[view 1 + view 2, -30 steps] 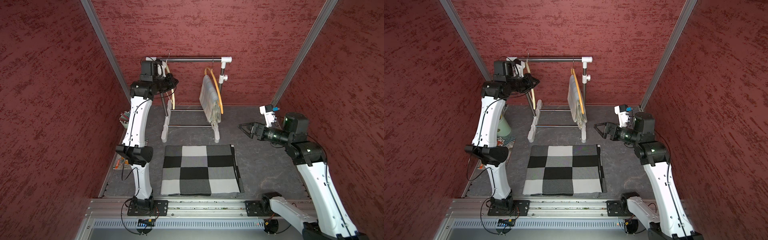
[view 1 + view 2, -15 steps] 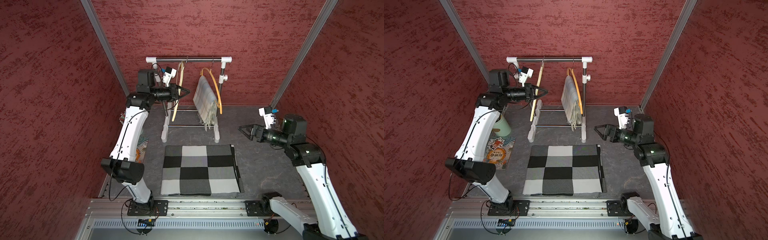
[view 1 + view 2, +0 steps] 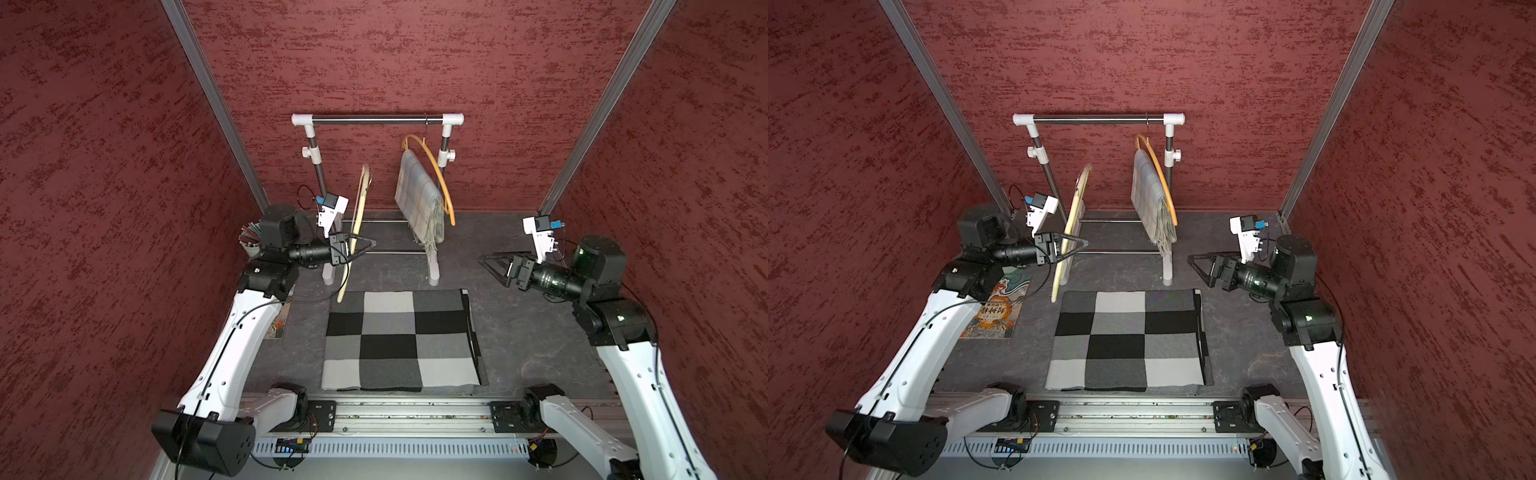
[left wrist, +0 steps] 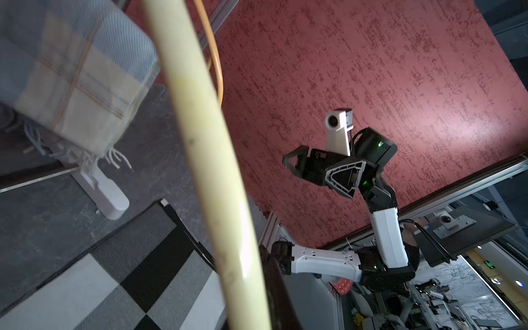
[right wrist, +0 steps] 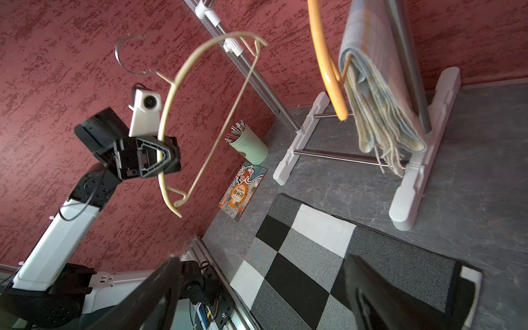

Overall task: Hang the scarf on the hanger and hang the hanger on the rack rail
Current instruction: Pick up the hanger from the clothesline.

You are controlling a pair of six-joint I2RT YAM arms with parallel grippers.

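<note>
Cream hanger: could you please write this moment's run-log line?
left end effector: shut on cream hanger | right end effector: open | checked scarf: flat

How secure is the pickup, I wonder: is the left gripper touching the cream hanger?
Touching. The right wrist view shows the left gripper shut on the curved arm of the cream hanger.

Two hangers (image 4: 200, 143) (image 5: 340, 110) (cream, orange), two scarves (image 3: 395, 340) (image 3: 417, 195), one rack (image 3: 374, 121), one cup (image 5: 251, 143), one booklet (image 3: 998, 309)

Left wrist view: cream hanger (image 4: 205, 143) blurred, cut off at both ends. In a top view, picture book (image 3: 279, 328) mostly hidden behind left arm (image 3: 232, 345).
</note>
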